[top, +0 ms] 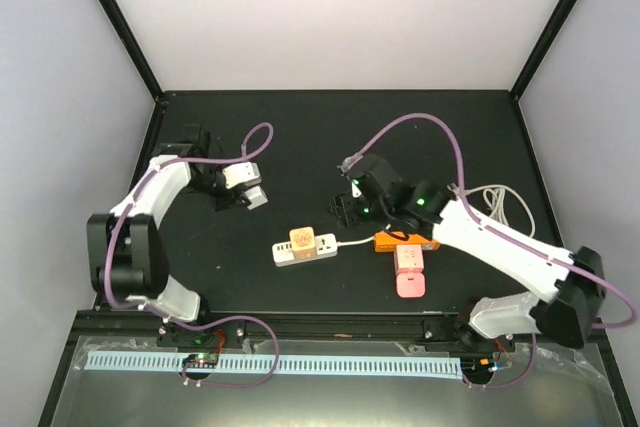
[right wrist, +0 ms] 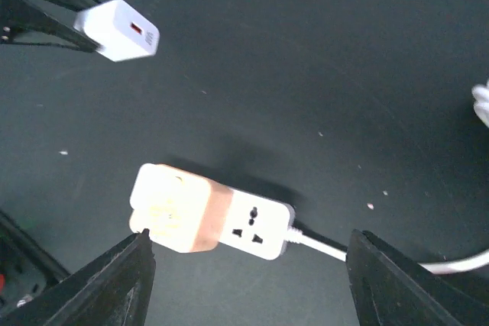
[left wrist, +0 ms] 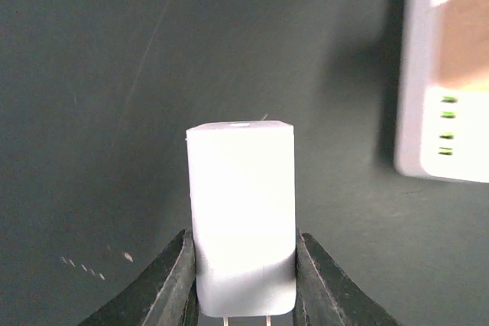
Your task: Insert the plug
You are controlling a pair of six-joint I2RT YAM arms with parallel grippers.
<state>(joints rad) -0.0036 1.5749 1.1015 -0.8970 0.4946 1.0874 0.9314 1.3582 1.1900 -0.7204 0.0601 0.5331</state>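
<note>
My left gripper [top: 243, 193] is shut on a white plug [top: 256, 196] and holds it left of the power strip. In the left wrist view the plug [left wrist: 241, 211] sits between both fingers [left wrist: 172, 280], prongs toward the bottom edge. The white power strip [top: 318, 247] lies mid-table with a tan adapter [top: 301, 239] plugged into its middle. My right gripper [top: 345, 209] is open and empty above the strip. In the right wrist view the strip [right wrist: 256, 227] and adapter [right wrist: 172, 208] lie between the wide-open fingers [right wrist: 130, 276], one socket free; the held plug [right wrist: 118, 30] shows top left.
An orange block [top: 385, 241] and a pink charger [top: 410, 274] lie right of the strip. The strip's white cable [top: 500, 205] coils at the right. The strip's edge with green marks shows in the left wrist view [left wrist: 447, 135].
</note>
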